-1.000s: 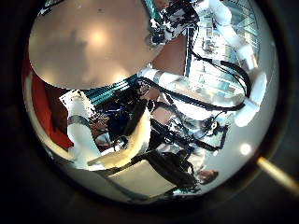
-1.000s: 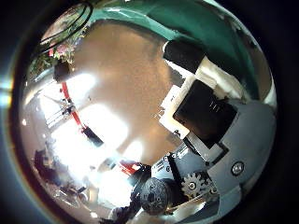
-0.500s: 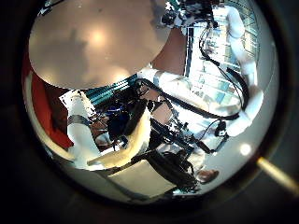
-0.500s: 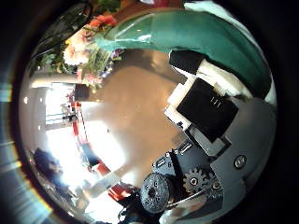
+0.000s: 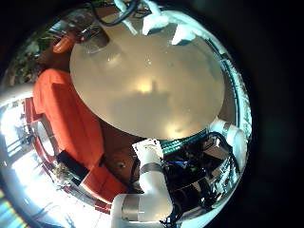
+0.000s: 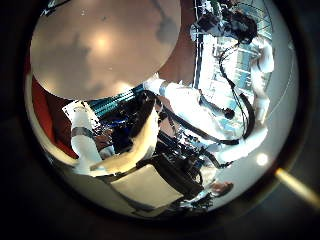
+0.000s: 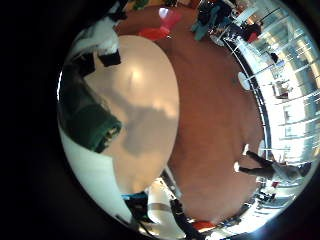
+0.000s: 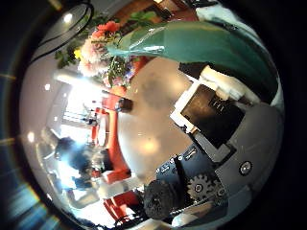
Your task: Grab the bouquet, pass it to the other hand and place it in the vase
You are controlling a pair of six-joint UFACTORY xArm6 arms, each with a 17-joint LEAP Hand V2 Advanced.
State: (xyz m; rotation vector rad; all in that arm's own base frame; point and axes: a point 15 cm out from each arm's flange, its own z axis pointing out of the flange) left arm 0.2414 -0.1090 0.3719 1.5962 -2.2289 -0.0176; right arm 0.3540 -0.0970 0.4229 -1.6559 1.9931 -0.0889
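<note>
The bouquet's flowers [image 8: 101, 48] show close in the right thumb side palm view. Its cone-shaped wrapper [image 8: 201, 43] runs across my right hand [image 8: 216, 134], whose fingers [image 8: 206, 101] curl beside it. The wrapper's lower end [image 7: 90, 125] sticks out over the round table [image 7: 140, 70] and throws a shadow on it. In the left thumb side palm view my right hand [image 6: 225, 20] hangs high beside the table [image 6: 95, 45]. My left hand's fingers [image 5: 157, 17] spread relaxed above the table [image 5: 152, 85], holding nothing. I see a glass vase at the table's far edge.
The round table top fills much of both left palm views. A low seat [image 5: 62, 104] stands on the floor beside the table. My right arm [image 6: 250, 105] arches past the table's edge.
The right palm view has swung from bare table to the bouquet's flowers, with the wrapper staying across the palm. From the left palm, the right hand has moved away from the table's edge.
</note>
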